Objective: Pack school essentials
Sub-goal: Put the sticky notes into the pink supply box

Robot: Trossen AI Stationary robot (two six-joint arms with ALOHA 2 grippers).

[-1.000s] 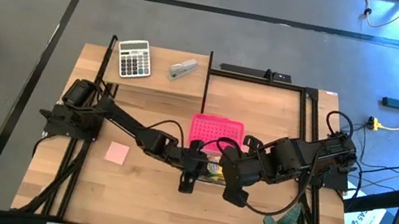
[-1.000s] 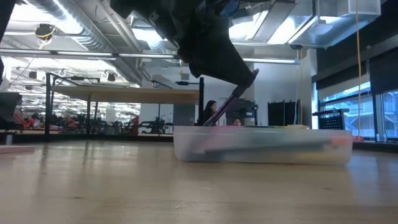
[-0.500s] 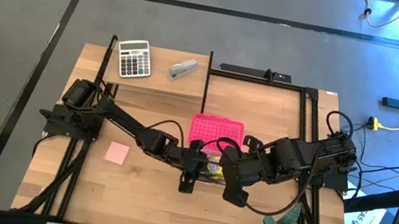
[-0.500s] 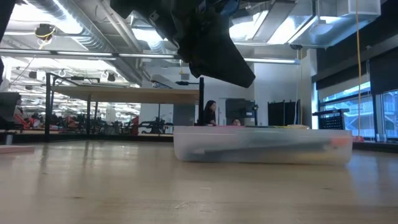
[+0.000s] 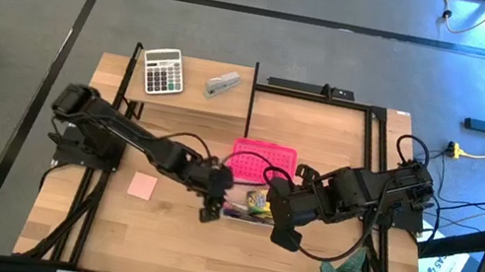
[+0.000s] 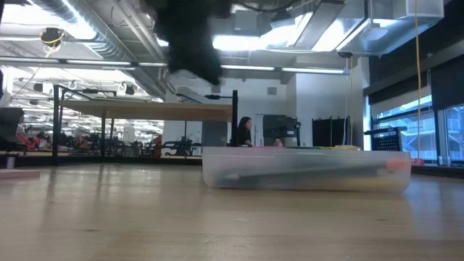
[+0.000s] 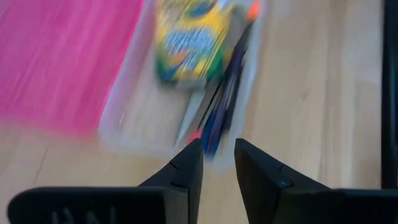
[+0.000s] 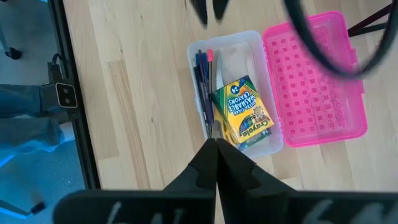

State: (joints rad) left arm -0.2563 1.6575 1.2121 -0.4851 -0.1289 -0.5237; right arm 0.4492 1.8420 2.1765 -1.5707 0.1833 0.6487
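Two pincers flank the clear case (image 5: 250, 205): left pincer (image 5: 208, 214) at nine o'clock, fingers slightly spread and empty; right pincer (image 5: 285, 238) at four o'clock, pressed together. Crayon box (image 8: 244, 111) and pencils (image 8: 204, 87) lie inside; pink note pad (image 5: 142, 186) sits on the table (image 5: 164, 242).

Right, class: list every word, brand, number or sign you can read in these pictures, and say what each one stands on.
"Crayola" – on the crayon box in the clear case, right wrist view.
"CRAYONS" – same box, smaller print.
"24" – same box, at its corner.
Calculator keys: too small to read.
White paper beside the table: print too small to read.
Crayon box in the left wrist view: too blurred to read.
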